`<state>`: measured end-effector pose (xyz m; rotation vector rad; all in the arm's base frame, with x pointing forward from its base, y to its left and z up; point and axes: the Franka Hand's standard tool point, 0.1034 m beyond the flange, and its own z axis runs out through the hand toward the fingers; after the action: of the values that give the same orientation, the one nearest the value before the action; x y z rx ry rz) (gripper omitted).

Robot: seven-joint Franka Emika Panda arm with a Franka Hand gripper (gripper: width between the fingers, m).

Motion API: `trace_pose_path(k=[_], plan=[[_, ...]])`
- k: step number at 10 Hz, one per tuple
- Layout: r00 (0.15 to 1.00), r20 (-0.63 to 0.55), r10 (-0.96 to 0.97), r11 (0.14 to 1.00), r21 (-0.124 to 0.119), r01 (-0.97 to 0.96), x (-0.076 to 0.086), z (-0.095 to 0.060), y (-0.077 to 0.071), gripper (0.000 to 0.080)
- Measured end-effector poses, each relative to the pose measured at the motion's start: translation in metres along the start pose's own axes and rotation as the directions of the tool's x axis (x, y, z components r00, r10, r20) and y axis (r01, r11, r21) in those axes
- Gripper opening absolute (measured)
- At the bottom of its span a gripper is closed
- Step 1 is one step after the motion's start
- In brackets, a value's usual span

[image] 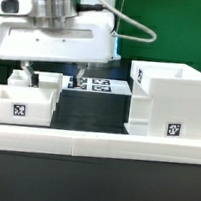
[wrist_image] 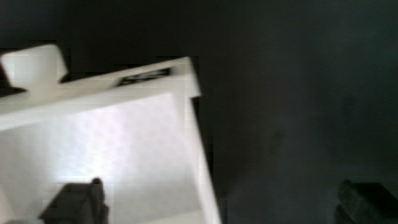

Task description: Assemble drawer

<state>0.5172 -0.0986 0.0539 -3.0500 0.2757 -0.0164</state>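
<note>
The drawer's tall white housing [image: 169, 101] stands at the exterior view's right, open at the top, with a tag on its front. A smaller white tray [image: 23, 102] with a tag sits at the left, and a second white part [image: 50, 80] shows just behind it. My gripper [image: 52, 79] hangs over these left parts, open wide and empty. In the wrist view a white tray [wrist_image: 107, 140] with a knob [wrist_image: 32, 65] and a tag lies under my gripper [wrist_image: 222, 205]. One finger [wrist_image: 75, 200] is over the tray and the other is over the dark table, so the jaws straddle its side edge.
The long low white wall [image: 94, 140] runs along the front of the table. The marker board [image: 98, 86] lies flat between the left tray and the housing. The table [image: 88, 107] is black.
</note>
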Motion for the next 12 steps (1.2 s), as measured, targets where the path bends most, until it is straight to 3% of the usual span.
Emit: trace_pose_path(k=[5, 7, 12], plan=[[1.0, 0.001, -0.002, 1.0, 0.0, 0.002, 0.0, 0.001, -0.001, 0.0649], [1.0, -0.011, -0.019, 1.0, -0.023, 0.018, -0.002, 0.015, 0.0, 0.0649], [0.998, 0.007, -0.06, 0.997, -0.038, 0.06, -0.011, 0.038, 0.006, 0.0649]])
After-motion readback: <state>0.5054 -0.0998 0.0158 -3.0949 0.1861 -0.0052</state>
